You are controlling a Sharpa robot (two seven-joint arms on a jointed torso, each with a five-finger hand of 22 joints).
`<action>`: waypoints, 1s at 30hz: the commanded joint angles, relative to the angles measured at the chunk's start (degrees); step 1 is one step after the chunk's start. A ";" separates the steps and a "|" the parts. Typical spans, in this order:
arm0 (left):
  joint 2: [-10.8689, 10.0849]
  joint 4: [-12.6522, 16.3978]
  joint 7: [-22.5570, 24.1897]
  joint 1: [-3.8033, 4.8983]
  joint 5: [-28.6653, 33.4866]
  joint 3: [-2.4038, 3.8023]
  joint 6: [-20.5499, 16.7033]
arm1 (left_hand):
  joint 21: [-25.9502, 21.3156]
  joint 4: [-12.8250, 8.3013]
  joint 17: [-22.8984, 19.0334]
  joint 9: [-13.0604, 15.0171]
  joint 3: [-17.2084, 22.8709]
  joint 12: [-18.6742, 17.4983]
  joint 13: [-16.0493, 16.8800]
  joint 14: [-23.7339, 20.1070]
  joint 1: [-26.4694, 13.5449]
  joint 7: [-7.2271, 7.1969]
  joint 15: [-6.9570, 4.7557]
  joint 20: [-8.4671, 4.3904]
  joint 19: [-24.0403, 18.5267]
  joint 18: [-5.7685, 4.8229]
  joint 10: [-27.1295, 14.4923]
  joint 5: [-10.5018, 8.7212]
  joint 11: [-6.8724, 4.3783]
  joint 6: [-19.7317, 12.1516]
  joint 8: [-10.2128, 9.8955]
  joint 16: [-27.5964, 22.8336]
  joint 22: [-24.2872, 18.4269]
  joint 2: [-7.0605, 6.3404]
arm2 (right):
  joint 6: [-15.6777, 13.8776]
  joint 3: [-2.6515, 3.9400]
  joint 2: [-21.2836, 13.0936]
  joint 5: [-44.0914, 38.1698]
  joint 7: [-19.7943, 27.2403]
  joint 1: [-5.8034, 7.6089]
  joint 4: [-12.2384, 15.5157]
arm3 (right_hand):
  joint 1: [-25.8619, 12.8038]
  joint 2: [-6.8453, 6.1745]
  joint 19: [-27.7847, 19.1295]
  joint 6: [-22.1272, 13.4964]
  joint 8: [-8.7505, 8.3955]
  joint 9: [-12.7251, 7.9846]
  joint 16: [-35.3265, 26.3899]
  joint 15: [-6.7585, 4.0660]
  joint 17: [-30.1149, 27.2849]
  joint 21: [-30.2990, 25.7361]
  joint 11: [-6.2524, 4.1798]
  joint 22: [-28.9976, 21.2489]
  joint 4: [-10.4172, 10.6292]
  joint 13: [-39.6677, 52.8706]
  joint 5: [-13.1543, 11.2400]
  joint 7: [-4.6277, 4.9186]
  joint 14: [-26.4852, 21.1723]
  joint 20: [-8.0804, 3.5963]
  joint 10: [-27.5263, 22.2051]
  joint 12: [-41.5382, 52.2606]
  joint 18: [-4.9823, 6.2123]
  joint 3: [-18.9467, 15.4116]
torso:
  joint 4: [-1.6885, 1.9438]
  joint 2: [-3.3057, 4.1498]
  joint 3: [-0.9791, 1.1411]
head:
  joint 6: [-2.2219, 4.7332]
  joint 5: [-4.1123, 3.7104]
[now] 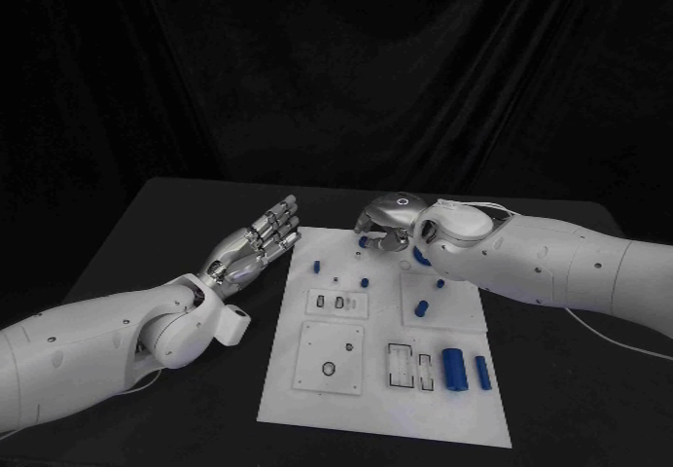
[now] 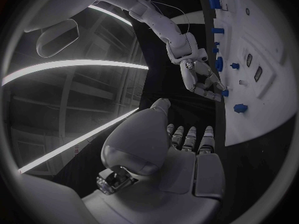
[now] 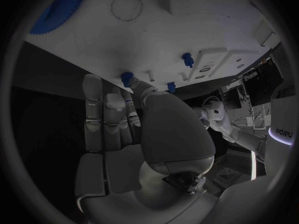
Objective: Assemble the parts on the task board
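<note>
While my left hand (image 1: 261, 240) hovers beside the task board (image 1: 386, 423), fingers spread and holding nothing | my right hand (image 1: 389, 223) bends over the board's far edge, fingers curled together, one fingertip (image 3: 138, 86) touching a small blue part (image 3: 127, 77) | whether it grips that part I cannot tell | other blue parts (image 1: 454, 369) stand behind my right wrist.

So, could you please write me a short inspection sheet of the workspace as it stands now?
Surface: black table, covered in dark cloth.
Job's things: white task board mid-table; small blue parts lie on it, some standing near its far end.
Clutter: nothing seen.
Hands: left hand open, fingers apart, beside the board's left edge; right hand at the board's far edge, a fingertip at a small blue part.
Cables: a thin cable along the right arm.
Surroundings: black curtain behind.
</note>
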 commanded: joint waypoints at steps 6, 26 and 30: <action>-0.27 0.23 0.47 0.03 -0.05 0.05 0.74 | -0.19 0.06 -0.06 0.07 0.41 -0.37 -0.09 -0.14 -0.70 0.55 0.41 0.39 0.04 0.48 0.01 0.21 -0.16 -0.01 0.40 -0.21 -0.06 0.04 | -5.15 0.15 -1.59 0.39 -0.56 -0.08 1.04 | -0.88 0.51 -2.45 -14.44 -0.56 -0.53 -1.61 -0.25 -1.77 -3.23 -0.97 -1.46 0.02 0.31 -0.77 0.76 -2.43 0.07 -8.29 0.24 0.62 -4.34 | -0.09 -0.05 -0.02 | 0.29 0.04; -1.40 0.60 0.36 0.01 -0.04 0.04 0.23 | -0.19 -0.07 -0.06 0.10 0.40 -0.37 -0.09 -0.14 -0.72 0.89 0.58 0.50 0.04 0.51 0.01 0.30 -0.08 0.18 0.45 -0.21 -0.06 -0.18 | 5.04 -0.14 -23.08 3.59 -8.90 7.46 19.64 | -2.95 3.29 -5.22 0.58 0.53 1.95 18.76 0.18 23.49 -9.75 -3.23 0.05 1.87 74.64 -1.07 1.95 2.28 0.44 21.67 78.89 0.48 -11.58 | -0.47 -0.49 -0.24 | 0.96 0.20; -1.35 0.54 0.28 -0.01 -0.05 0.04 0.40 | -0.19 -0.08 -0.06 0.09 0.42 -0.37 -0.09 -0.14 -0.71 0.93 0.60 0.53 0.04 0.51 0.01 0.32 -0.04 0.17 0.45 -0.21 -0.06 -0.17 | 6.16 -0.28 -24.31 4.01 -10.17 6.10 19.51 | -6.31 2.86 -0.75 -0.02 0.32 2.56 27.92 -0.14 35.86 -2.82 -3.32 6.95 3.84 86.41 -0.76 2.08 8.78 0.08 35.69 86.67 -0.30 -13.19 | -0.69 -0.63 -0.50 | 0.88 0.49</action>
